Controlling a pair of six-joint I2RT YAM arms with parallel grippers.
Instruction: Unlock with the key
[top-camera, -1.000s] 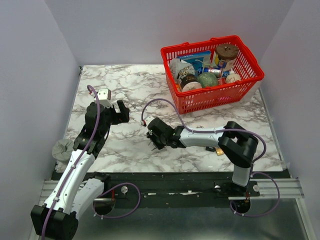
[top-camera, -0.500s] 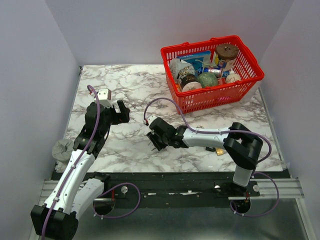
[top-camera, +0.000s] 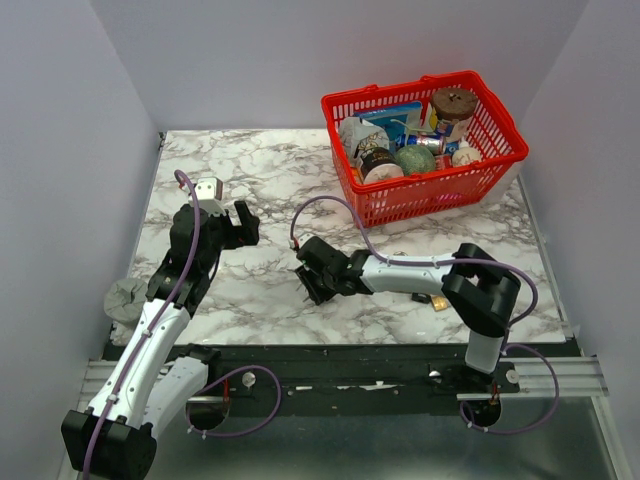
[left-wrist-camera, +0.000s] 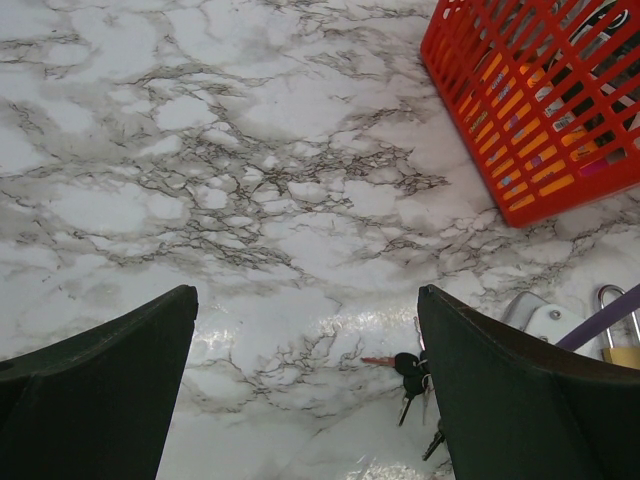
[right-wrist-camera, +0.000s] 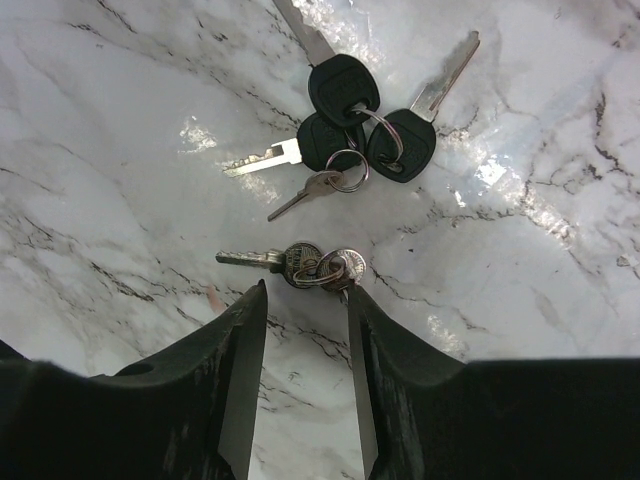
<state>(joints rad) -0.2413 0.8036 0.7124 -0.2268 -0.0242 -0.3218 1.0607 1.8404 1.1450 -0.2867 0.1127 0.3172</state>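
- The right fingers (right-wrist-camera: 225, 400) are released. They stand partly apart with only bare marble between them, and they grasp nothing.
- They are angled low toward the small key (right-wrist-camera: 285, 260), which lies flat on the tabletop (top-camera: 280, 170) just beyond their tips, ring end nearest. That stance suits lining up a pinch on it.
- A key bunch (right-wrist-camera: 345, 110) with black heads lies just past the small key and does not touch it. A sloppy approach could drag the wrong keys along.
- The brass padlock (left-wrist-camera: 620, 345) lies on the tabletop beside the right arm's elbow, apart from the keys.
- The left fingers (left-wrist-camera: 100, 380) are spread wide and empty above the tabletop, short of the red basket (top-camera: 430, 195). They are probably kept free to steady the padlock.
- The task looks to be at an early stage: no key is lifted and the padlock is untouched.
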